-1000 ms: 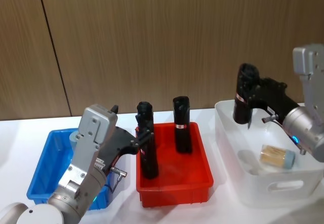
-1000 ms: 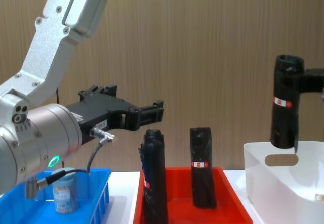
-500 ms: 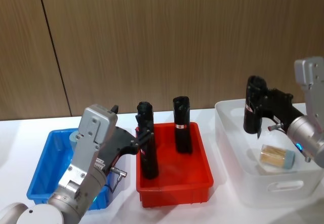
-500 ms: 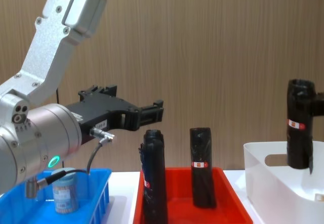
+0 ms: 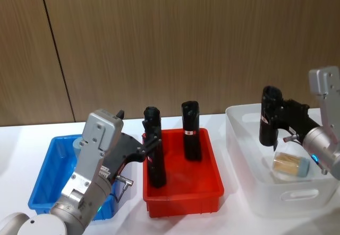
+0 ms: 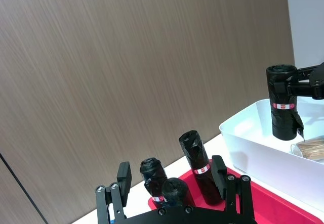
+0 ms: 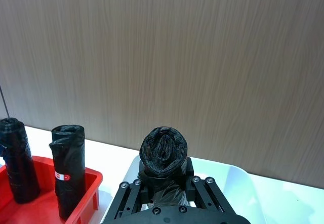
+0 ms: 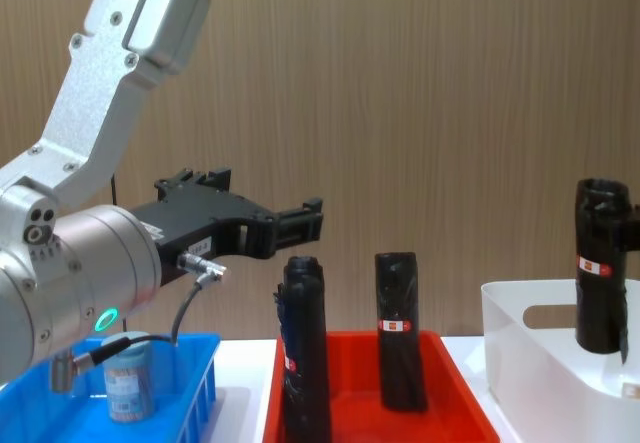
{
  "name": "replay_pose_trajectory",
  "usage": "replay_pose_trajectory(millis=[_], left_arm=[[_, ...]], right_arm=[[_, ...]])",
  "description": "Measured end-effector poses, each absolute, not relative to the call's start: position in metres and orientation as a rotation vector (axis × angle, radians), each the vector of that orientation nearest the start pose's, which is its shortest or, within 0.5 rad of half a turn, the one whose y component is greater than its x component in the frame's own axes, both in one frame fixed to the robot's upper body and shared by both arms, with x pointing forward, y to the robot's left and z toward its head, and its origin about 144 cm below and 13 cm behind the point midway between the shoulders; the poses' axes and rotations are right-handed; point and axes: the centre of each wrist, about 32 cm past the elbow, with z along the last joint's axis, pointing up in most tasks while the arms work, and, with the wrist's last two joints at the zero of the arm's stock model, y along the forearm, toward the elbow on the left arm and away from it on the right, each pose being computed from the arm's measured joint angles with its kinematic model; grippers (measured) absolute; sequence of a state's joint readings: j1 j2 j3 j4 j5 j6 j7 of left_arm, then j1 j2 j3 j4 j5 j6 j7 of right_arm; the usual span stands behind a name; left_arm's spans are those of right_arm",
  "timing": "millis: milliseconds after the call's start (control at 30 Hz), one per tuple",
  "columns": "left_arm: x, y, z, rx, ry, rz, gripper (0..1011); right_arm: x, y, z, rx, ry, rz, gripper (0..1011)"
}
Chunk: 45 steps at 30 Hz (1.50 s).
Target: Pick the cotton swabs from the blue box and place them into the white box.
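One cotton swab jar (image 5: pixel 291 164) lies on its side in the white box (image 5: pixel 297 198). Another jar (image 8: pixel 128 378) stands upright in the blue box (image 5: pixel 48 176). My right gripper (image 5: pixel 277 116) is shut on a black cylinder (image 5: pixel 268 117) with a red-white label, held upright with its lower end inside the white box, just beside the lying jar. My left gripper (image 5: pixel 151 144) hovers open and empty between the blue box and the red crate, well above the blue box's jar.
A red crate (image 5: pixel 183 192) sits between the two boxes with black labelled cylinders (image 5: pixel 191 131) standing in it; one (image 5: pixel 153 147) rises right by my left fingertips. A wooden wall closes the back. White tabletop shows in front.
My right gripper has come down and slightly rightward, lowering the black cylinder from above the white box's rim into the box. The left arm has not moved.
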State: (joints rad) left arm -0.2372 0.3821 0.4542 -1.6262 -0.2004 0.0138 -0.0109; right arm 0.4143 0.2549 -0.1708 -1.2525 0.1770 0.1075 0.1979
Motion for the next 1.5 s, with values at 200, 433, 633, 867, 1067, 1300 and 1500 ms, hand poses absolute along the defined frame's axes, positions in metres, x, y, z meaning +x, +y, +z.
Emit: replay_pose_trajectory(millis=[200, 433, 633, 867, 1067, 1300, 1500], left_arm=[[0.4920, 0.1984, 1.2044, 0.061, -0.268, 1.124, 1004], [0.4920, 0.1984, 1.2044, 0.061, -0.268, 1.124, 1004], [0.4920, 0.1984, 1.2044, 0.061, -0.268, 1.124, 1004], [0.4920, 0.1984, 1.2044, 0.061, -0.268, 1.124, 1004], [0.4920, 0.1984, 1.2044, 0.061, -0.268, 1.124, 1004], [0.4920, 0.1984, 1.2044, 0.061, -0.268, 1.124, 1004], [0.4920, 0.1984, 1.2044, 0.061, -0.268, 1.124, 1004]], right_arm=[[0.5713, -0.2778, 1.1961, -0.136, -0.048, -1.307, 363], [0.5713, -0.2781, 1.1959, -0.135, -0.048, -1.308, 363], [0.5706, -0.2779, 1.1968, -0.132, -0.051, -1.307, 363], [0.5697, -0.2776, 1.1979, -0.126, -0.051, -1.306, 363], [0.5691, -0.2775, 1.1986, -0.124, -0.052, -1.305, 363], [0.5686, -0.2773, 1.1998, -0.119, -0.054, -1.305, 506], [0.5684, -0.2775, 1.2008, -0.113, -0.054, -1.304, 683]])
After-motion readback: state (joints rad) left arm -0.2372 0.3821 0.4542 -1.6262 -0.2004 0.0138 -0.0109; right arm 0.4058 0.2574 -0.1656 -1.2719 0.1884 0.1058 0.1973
